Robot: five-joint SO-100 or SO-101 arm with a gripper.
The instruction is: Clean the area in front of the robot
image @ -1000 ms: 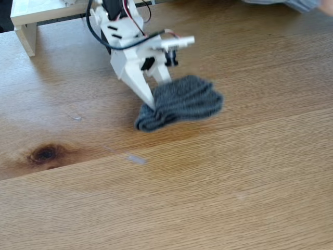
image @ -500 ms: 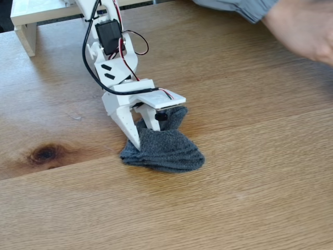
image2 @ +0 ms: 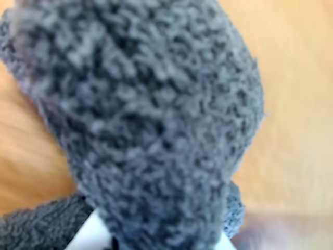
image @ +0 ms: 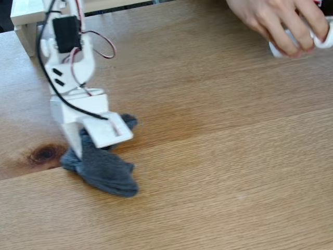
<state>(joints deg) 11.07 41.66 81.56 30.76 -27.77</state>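
Note:
In the fixed view the white robot arm (image: 67, 57) leans over the left part of the light-oak tabletop (image: 234, 156). Its gripper (image: 82, 150) is shut on a dark grey fuzzy cloth (image: 104, 171), which lies pressed on the wood just right of the dark knot (image: 45, 153). The jaw tips are buried in the fabric. In the wrist view the grey cloth (image2: 151, 114) covers most of the picture, with bits of a white fingertip (image2: 91, 234) at the bottom edge and blurred wood (image2: 296, 104) to the right.
A person's hand (image: 276, 21) reaches in at the top right and holds a small white object (image: 291, 46) on the table. The white shelf-like stand (image: 26, 21) sits at the top left behind the arm.
The arm has swept from the table's middle to the left and nearer the front, dragging the cloth beside the knot. The hand has come down at the top right onto a white object.

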